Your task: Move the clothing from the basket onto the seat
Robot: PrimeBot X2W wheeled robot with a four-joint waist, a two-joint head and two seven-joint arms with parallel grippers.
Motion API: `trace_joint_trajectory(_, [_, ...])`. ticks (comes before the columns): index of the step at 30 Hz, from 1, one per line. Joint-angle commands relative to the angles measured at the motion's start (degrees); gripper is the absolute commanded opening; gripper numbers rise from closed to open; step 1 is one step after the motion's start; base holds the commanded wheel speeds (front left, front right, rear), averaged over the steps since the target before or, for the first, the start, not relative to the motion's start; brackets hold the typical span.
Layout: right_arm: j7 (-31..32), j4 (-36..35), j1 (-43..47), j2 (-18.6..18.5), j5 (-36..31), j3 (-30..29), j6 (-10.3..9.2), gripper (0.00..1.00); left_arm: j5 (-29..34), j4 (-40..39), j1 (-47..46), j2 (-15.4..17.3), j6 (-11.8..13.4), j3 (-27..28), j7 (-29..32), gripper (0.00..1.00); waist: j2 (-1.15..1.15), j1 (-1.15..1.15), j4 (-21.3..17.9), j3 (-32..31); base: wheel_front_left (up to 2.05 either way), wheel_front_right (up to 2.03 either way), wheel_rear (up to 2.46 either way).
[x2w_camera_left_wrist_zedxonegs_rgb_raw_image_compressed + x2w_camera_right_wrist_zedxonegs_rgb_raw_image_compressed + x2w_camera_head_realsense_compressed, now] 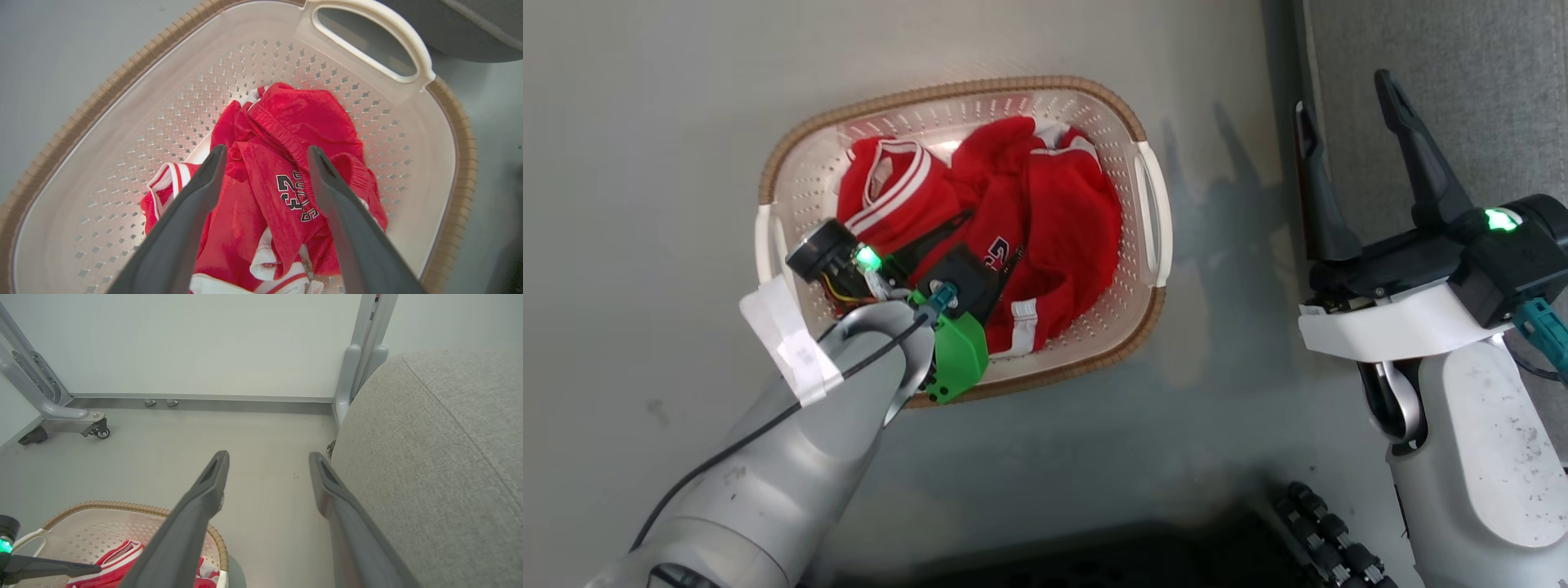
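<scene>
clothing (1045,212): crumpled red heap, lay inside the basket (947,90)
basket: stood on the floor (645,163), apart from the seat (429,457)
left hand (266,149): fingers spread wide, down inside the basket over the clothing; possibly touching it, hard to tell
right hand (1343,94): fingers spread wide, empty, just beside the seat

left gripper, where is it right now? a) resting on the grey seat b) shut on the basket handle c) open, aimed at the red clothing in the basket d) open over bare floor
c: in the left wrist view the left gripper has its two fingers spread apart, pointing down at the clothing, which lies bunched inside the basket.
</scene>
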Motion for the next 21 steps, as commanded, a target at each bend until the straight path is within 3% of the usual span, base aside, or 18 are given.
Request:
trace_joint_trajectory(1, [-0.1,-0.51,-0.9,0.19,0.34,-0.25,-0.04,1.0,-0.52,0.65,-2.03,0.17,-0.14,-0.66,-0.04,1.0,0.39,-0.01,-2.23,4.28,0.0,0.0,0.0])
trace_joint_trajectory(15, [-0.1,-7.67,-4.13,-0.29,0.07,2.72,-0.04,1.0,-1.78,15.04,-10.43,-0.64,0.76,-4.61,0.14,1.0,0.39,-0.01,-2.03,11.66,0.0,0.0,0.0])
trace_joint_trajectory(21, [-0.1,-9.79,-5.04,-0.72,0.21,4.21,-0.04,1.0,-1.55,17.75,-11.86,-1.05,1.23,-5.48,1.7,1.0,0.39,-0.01,-2.35,13.75,0.0,0.0,0.0])
